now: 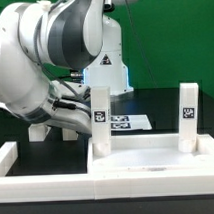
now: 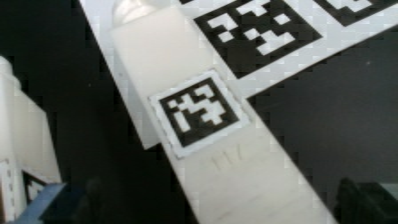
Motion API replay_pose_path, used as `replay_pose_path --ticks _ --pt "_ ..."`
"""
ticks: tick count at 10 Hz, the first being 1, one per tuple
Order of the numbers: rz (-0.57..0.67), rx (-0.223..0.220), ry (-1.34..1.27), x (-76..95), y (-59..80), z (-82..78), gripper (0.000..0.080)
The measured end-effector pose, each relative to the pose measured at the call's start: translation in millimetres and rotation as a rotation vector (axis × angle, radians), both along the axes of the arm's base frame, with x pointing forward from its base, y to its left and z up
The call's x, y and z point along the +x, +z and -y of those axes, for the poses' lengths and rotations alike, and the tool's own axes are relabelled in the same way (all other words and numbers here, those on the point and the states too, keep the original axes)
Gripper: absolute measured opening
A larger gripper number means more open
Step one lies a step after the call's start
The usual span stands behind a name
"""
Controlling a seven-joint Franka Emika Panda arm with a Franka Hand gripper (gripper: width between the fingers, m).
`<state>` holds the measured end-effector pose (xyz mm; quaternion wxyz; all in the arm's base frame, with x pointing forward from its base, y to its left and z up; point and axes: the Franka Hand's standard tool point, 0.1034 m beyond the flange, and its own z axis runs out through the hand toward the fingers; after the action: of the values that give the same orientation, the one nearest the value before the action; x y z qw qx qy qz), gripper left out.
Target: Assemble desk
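Note:
The white tabletop tray (image 1: 147,154) lies at the front of the exterior view. Two white legs stand upright on its far corners: one on the exterior view's left (image 1: 100,120) and one on the right (image 1: 188,114), each with a square tag. My gripper (image 1: 79,120) reaches low behind the left leg. In the wrist view another tagged leg (image 2: 210,120) runs between my dark fingers (image 2: 368,198). My gripper (image 2: 205,208) stands open around it, with a dark gap on either side of the leg.
The marker board (image 1: 126,122) lies flat behind the tray and also shows in the wrist view (image 2: 267,25). A low white rail (image 1: 15,158) borders the table at the exterior view's left. Another white part (image 2: 18,130) shows at the wrist view's edge.

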<state>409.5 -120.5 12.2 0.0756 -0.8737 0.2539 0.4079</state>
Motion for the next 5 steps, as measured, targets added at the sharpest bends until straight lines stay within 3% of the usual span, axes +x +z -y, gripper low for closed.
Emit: replay_pose_path --ticks 2,4,5 --pt "0.0 0.0 -0.001 -0.2 -0.1 0.4 0.0623" --pt "0.0 0.001 -0.001 -0.2 0.1 0.3 0.0282" --pt "0.0 0.001 -0.001 -0.2 0.0 0.3 0.0285"
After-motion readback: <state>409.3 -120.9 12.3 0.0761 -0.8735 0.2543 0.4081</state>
